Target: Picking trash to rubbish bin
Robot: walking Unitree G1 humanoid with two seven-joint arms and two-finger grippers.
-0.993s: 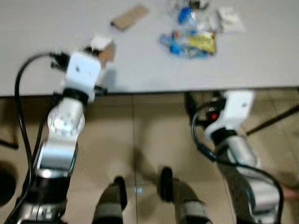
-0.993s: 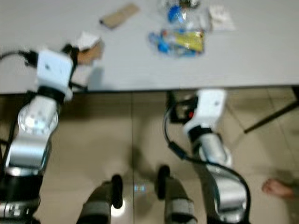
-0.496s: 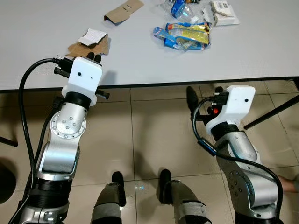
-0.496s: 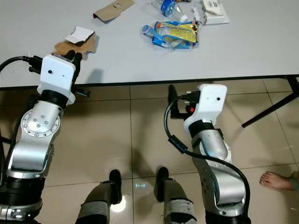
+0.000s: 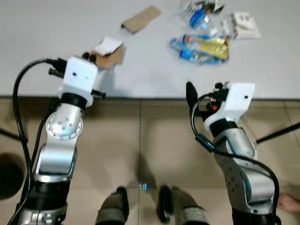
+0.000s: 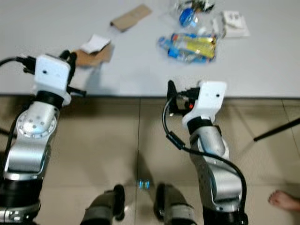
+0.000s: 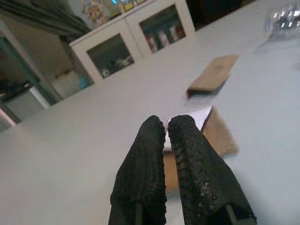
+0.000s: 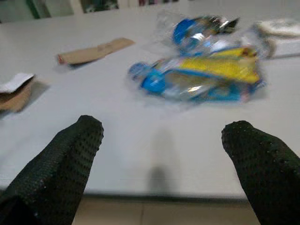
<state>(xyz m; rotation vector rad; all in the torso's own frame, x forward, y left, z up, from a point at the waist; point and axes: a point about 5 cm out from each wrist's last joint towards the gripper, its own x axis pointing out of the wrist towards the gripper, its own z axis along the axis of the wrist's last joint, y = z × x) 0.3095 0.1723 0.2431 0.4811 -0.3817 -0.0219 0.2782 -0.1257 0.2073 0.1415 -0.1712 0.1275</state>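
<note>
At the near edge of a grey table (image 5: 47, 28), the left gripper (image 7: 164, 140) points over the tabletop with its two black fingers pressed almost together, a thin gap between them and nothing held. Just beyond its tips lies a torn brown cardboard piece (image 5: 111, 55) with a white paper scrap (image 5: 108, 45) on top; whether the tips touch the cardboard cannot be told. Farther in from the table edge sits a flat cardboard strip (image 5: 141, 18). The right gripper (image 8: 164, 154) hovers at the table's front edge with its fingers spread wide and empty. Straight ahead of it on the table, well apart from the fingertips, lies a blue-and-yellow plastic wrapper (image 5: 201, 48); behind that is a crumpled clear wrapper with blue print (image 5: 199, 14), and beside it a white packet (image 5: 241, 26). Bare tabletop separates the cardboard from the wrappers, and a clear band runs along the front edge before the right gripper. Below the table edge is beige tiled floor (image 5: 154, 150), with a dark table leg (image 6: 276, 133) slanting off to the robot's right and a person's bare foot (image 6: 283, 199) near that side.
</note>
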